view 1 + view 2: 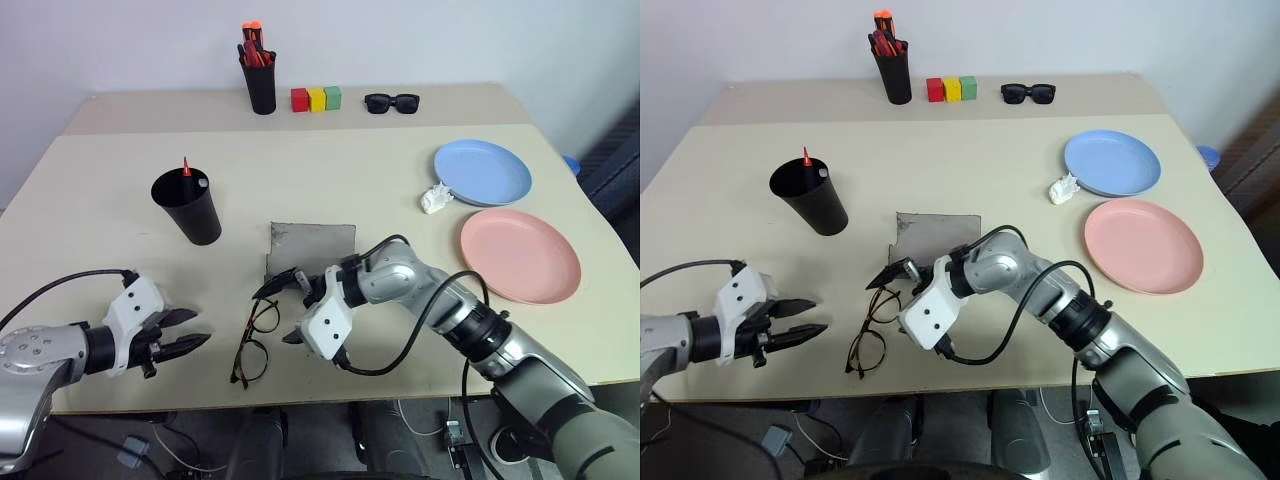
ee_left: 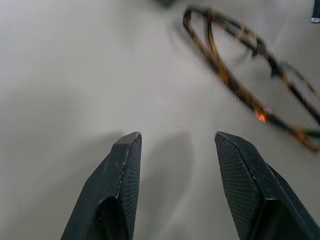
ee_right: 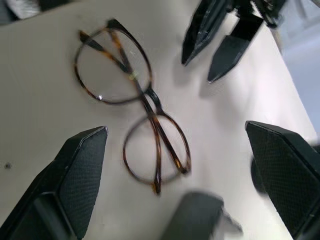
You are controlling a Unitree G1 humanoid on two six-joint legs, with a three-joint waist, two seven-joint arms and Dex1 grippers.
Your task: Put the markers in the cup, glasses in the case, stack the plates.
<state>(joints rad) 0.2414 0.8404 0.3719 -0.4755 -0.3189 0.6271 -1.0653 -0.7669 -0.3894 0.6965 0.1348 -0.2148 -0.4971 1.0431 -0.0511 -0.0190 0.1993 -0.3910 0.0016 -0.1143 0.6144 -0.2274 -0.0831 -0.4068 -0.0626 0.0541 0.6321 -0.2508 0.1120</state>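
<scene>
The tortoiseshell glasses (image 1: 254,340) lie folded on the table near its front edge, just in front of the grey case (image 1: 311,246). My right gripper (image 1: 284,311) hangs over their right side, open wide, its fingers straddling the frames (image 3: 132,100) without touching. My left gripper (image 1: 196,328) is open and empty to the left of the glasses (image 2: 240,55). The black cup (image 1: 188,207) stands at the left. Inside it, a red marker (image 1: 185,168) pokes up beside a second marker (image 1: 202,183). The blue plate (image 1: 482,172) lies behind the pink plate (image 1: 520,255) at the right.
At the back stand a black holder of orange-red pens (image 1: 260,75), three coloured blocks (image 1: 316,98) and black sunglasses (image 1: 391,102). A small white crumpled object (image 1: 433,199) lies against the blue plate. My left gripper (image 3: 215,40) shows beyond the glasses in the right wrist view.
</scene>
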